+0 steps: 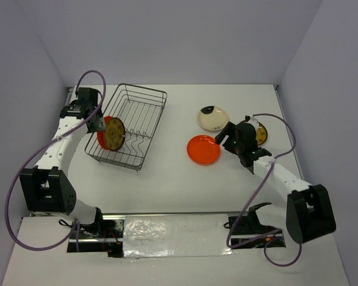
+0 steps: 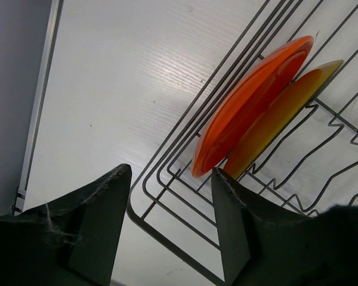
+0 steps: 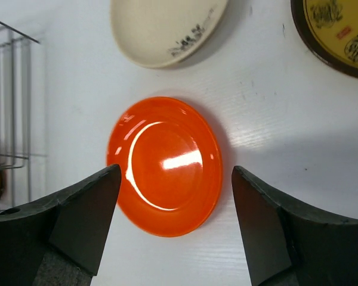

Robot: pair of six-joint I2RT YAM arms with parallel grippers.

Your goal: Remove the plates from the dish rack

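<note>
Left gripper [image 2: 170, 173]: fingers spread wide, nothing between them; hovering at the left side of the dish rack [image 1: 142, 110], close to the two plates standing there.
Right gripper [image 3: 174, 170]: fingers spread wide, holding nothing; positioned over the loose orange plate [image 3: 164, 158], one finger to each side of it in the wrist view; contact cannot be determined.
Dish rack: silver wire basket on the white table [image 1: 167, 190], left of centre.
Racked orange plate [image 2: 250, 101]: on edge, tilted, in the rack's near-left corner by the side wires.
Racked mustard plate [image 2: 280, 116]: on edge just beside the racked orange plate, on its inner side; patterned face towards the overhead camera; the two appear to touch low down.
Loose orange plate: flat on the table, right of the rack, well apart from it.
Cream plate [image 1: 213, 118]: flat, just beyond the loose orange plate; dark mark at rim.
Dark-rimmed mustard plate [image 3: 340, 36]: flat at far right, partly hidden under the right arm from above.
</note>
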